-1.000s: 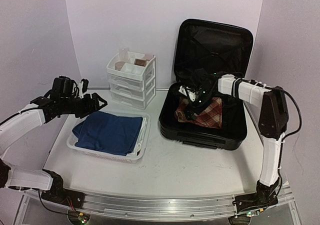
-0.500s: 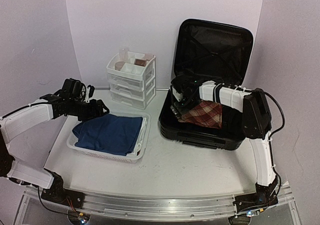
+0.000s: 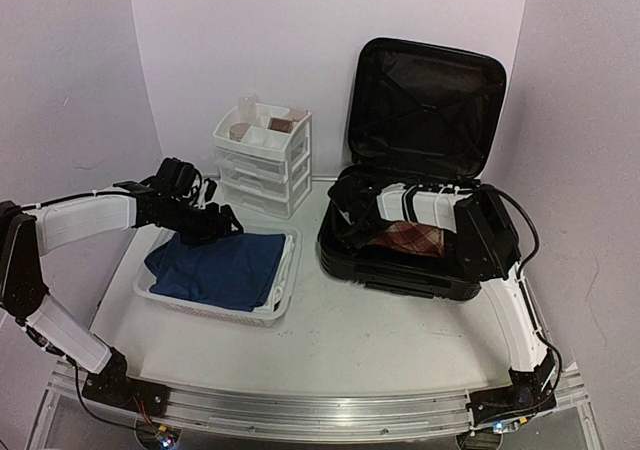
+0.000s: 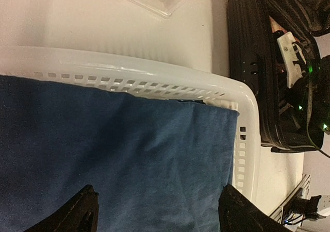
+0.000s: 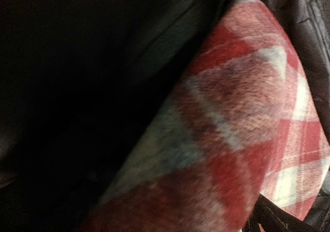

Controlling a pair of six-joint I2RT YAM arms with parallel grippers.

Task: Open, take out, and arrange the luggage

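Observation:
The luggage [image 3: 400,272], a black hard-shell suitcase, lies open at the right with its lid [image 3: 425,95] upright against the wall. A red plaid cloth [image 3: 412,238] lies inside it. My right gripper [image 3: 345,220] is down in the suitcase's left part, at the cloth's left end. In the right wrist view the plaid cloth [image 5: 232,139] fills the right part of the frame close up, and the jaws stand wide open. My left gripper [image 4: 162,216] hangs open over a folded blue cloth [image 4: 129,154] in the white basket [image 4: 154,77], with nothing held.
A small white drawer unit [image 3: 262,160] with small items on top stands at the back, between basket [image 3: 285,292] and suitcase. The suitcase's side wall [image 4: 252,51] sits close to the basket's right rim. Purple walls close in behind and on both sides.
My left gripper has swung right, from beside the basket to over the blue cloth. My right gripper has moved down and a little left at the plaid cloth's left end.

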